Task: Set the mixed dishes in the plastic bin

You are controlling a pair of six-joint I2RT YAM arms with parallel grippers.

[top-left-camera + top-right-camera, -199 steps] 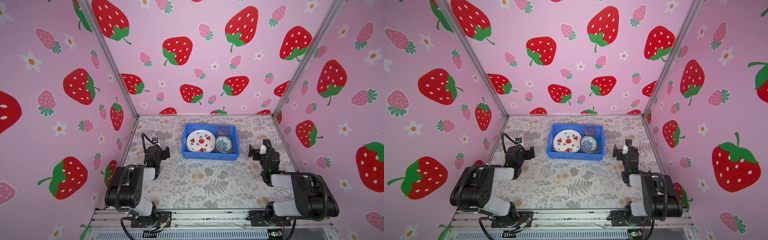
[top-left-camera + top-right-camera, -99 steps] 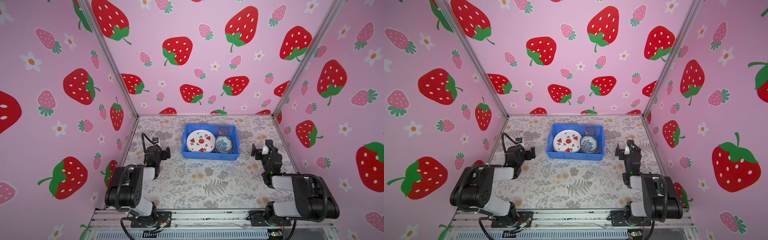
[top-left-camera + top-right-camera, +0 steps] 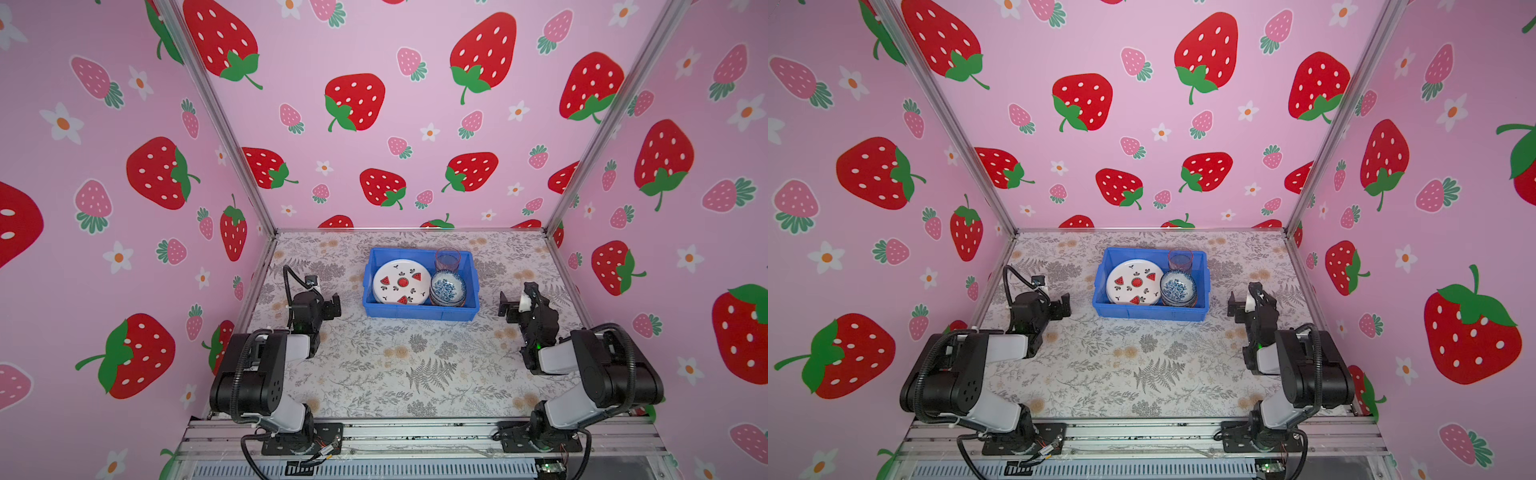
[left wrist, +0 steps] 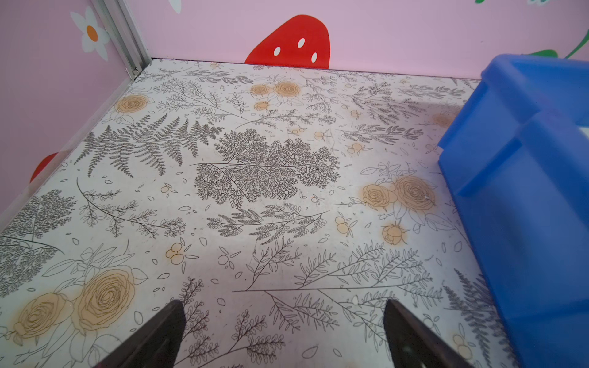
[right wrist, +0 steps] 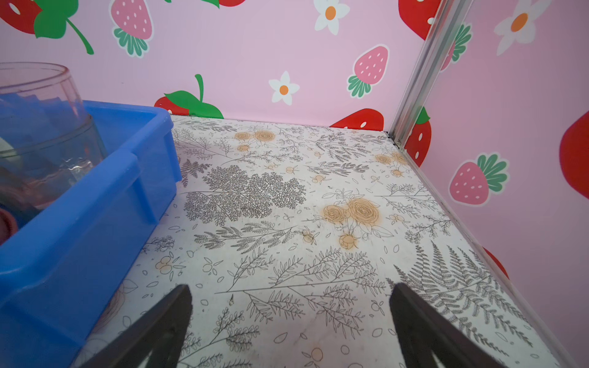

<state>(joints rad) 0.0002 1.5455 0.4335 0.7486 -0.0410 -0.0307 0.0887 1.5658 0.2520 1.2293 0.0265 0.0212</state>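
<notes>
The blue plastic bin [image 3: 419, 312] [image 3: 1150, 314] stands at the back middle of the table. Of the mixed dishes, a white plate with watermelon slices [image 3: 401, 283] [image 3: 1133, 283], a stack topped by a blue-white bowl [image 3: 448, 286] [image 3: 1178, 286] and a pinkish translucent tumbler [image 3: 447, 259] [image 3: 1180, 258] [image 5: 41, 127] sit inside it. My left gripper [image 3: 334, 306] [image 3: 1064, 306] [image 4: 283, 325] is open and empty, low over the table left of the bin [image 4: 526, 207]. On the other side of the bin [image 5: 79, 229], my right gripper [image 3: 505, 307] [image 3: 1233, 308] [image 5: 290, 318] is open and empty too.
Pink strawberry-print walls with metal corner posts [image 3: 232, 137] [image 3: 582, 158] close the floral table [image 3: 395, 365] on three sides. Both arm bases [image 3: 257, 382] [image 3: 602, 374] sit at the front corners.
The right gripper has shifted slightly back from the bin and settled lower. The left arm has barely moved. The dishes in the bin are unchanged.
</notes>
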